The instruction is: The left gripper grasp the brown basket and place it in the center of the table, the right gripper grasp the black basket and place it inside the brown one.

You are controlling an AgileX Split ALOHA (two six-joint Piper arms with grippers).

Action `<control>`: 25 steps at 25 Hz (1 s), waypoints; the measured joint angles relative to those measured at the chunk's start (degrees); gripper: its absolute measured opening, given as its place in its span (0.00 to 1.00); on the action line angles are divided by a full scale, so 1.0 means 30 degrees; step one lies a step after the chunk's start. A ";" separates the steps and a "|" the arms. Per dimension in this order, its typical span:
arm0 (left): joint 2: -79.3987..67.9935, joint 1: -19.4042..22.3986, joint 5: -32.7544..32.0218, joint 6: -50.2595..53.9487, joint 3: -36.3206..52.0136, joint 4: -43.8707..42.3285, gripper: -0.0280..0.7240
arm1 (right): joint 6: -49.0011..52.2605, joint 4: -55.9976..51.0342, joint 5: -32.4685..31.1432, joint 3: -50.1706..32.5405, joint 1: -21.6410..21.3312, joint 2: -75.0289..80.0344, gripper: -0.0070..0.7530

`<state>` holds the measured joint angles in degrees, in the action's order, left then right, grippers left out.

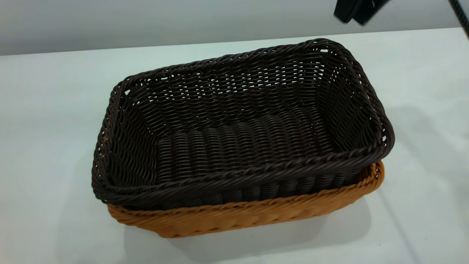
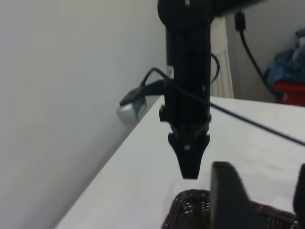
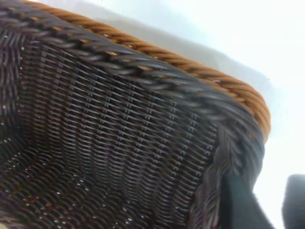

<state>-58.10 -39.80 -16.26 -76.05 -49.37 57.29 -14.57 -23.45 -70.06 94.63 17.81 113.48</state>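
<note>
Black basket (image 1: 242,124) nested inside brown basket (image 1: 256,216)

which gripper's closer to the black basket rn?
Right, likely. The right gripper hangs just over the far-right corner of the black basket; the left gripper sits outside the exterior view, farther from the rim.

Dark brown-black woven wicker basket (image 1: 242,124), orange-tan woven wicker basket (image 1: 256,216), plain white table (image 1: 47,110)
</note>
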 joint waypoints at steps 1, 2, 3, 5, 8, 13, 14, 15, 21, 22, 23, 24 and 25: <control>0.0167 0.0073 -0.0021 0.0171 0.0000 -0.0202 0.38 | 0.0133 -0.0018 0.0000 0.0000 0.0000 -0.0274 0.24; 0.0387 0.0095 -0.0021 0.0470 0.0000 -0.0421 0.34 | 0.0272 -0.0036 0.0000 0.0000 0.0000 -0.0518 0.20; 0.0564 0.0095 -0.0021 0.0762 0.0000 -0.0580 0.30 | 0.0455 -0.0060 0.0000 0.0000 0.0000 -0.0828 0.16; 0.1045 0.0095 -0.0210 0.1581 0.0000 -0.1096 0.24 | 0.0706 -0.0060 0.0000 0.0000 0.0000 -0.1530 0.07; 0.1645 0.0095 -0.0576 0.2788 0.0000 -0.2453 0.14 | 0.0706 -0.0060 -0.0018 0.0000 0.0000 -0.2770 0.02; 0.2664 0.0095 -0.2904 0.6007 0.0000 -0.5893 0.04 | 0.0599 -0.0006 -0.0018 0.0000 0.0000 -0.5411 0.01; 0.2843 0.0095 -0.3445 0.6724 0.0000 -0.6938 0.04 | 0.0599 0.0044 -0.0040 0.0000 0.0000 -0.6053 0.01; 0.3037 0.0095 -0.3984 0.7743 0.0000 -0.8042 0.04 | 0.0599 0.0154 -0.0037 0.0000 0.0000 -0.6719 0.01; 0.4001 0.0095 -0.6684 1.4576 0.0000 -1.4690 0.04 | 0.0599 0.0447 -0.0096 -0.0041 0.0000 -1.0624 0.01; 0.4171 0.0095 -0.7310 1.5779 0.0000 -1.5798 0.04 | 0.0642 0.0488 -0.0096 -0.0041 0.0000 -1.1300 0.01; 0.4372 0.0095 -0.7885 1.6919 0.0000 -1.6671 0.04 | 0.0771 0.0531 -0.0096 -0.0041 0.0000 -1.1949 0.01; 0.4557 0.0095 -0.8637 1.7981 0.0000 -1.7623 0.04 | 0.0864 0.0549 -0.0096 -0.0041 0.0000 -1.2479 0.01; 0.4828 0.0095 -0.9388 1.8779 0.0000 -1.8419 0.04 | 0.1008 0.0549 -0.0096 -0.0067 0.0000 -1.3097 0.01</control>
<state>-43.61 -39.51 -44.42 -19.71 -49.37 2.04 -11.54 -21.80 -70.35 94.42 17.81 74.19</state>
